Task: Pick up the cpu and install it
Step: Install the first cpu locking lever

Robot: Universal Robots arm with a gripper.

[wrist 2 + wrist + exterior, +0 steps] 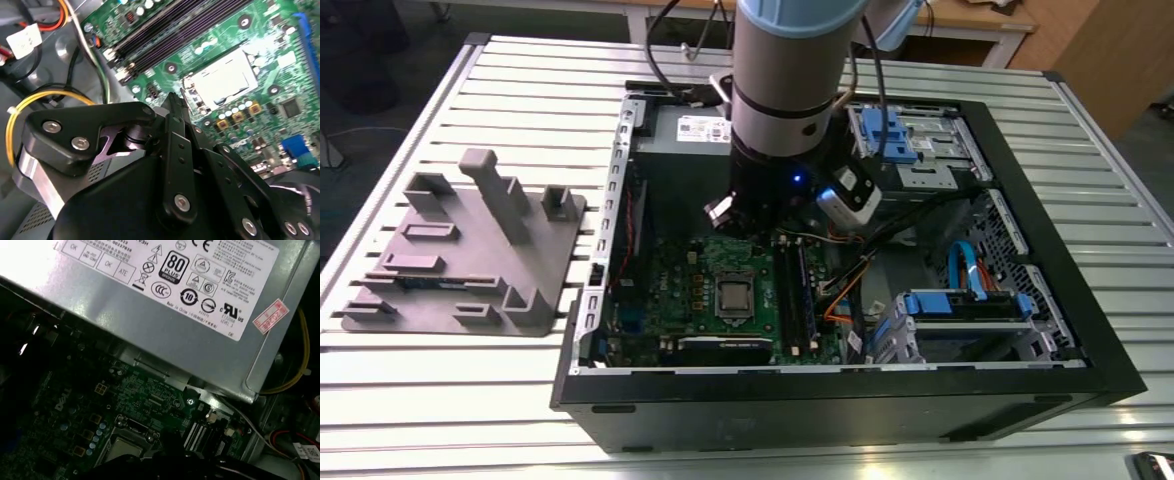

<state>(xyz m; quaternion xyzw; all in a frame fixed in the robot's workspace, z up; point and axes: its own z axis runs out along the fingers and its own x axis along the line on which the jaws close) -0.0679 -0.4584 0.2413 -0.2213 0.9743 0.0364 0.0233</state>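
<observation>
The cpu [736,295] lies flat in its socket on the green motherboard [680,285] inside the open computer case [827,400]. In the second wrist view it shows as a pale silvery square [225,82]. In the first wrist view part of the cpu's metal top [120,449] shows. My gripper [750,228] hangs over the board just behind the socket, between it and the grey power supply [687,130]. In the second wrist view my gripper [173,99] has its black fingers pressed together, with nothing visible between them, a short way off the cpu's corner.
Long black memory sticks [795,290] run beside the socket. Orange, yellow and blue cables [847,290] lie toward the exterior view's right, near blue drive brackets [961,305]. A grey parts fixture [467,250] stands on the slatted table at the exterior view's left.
</observation>
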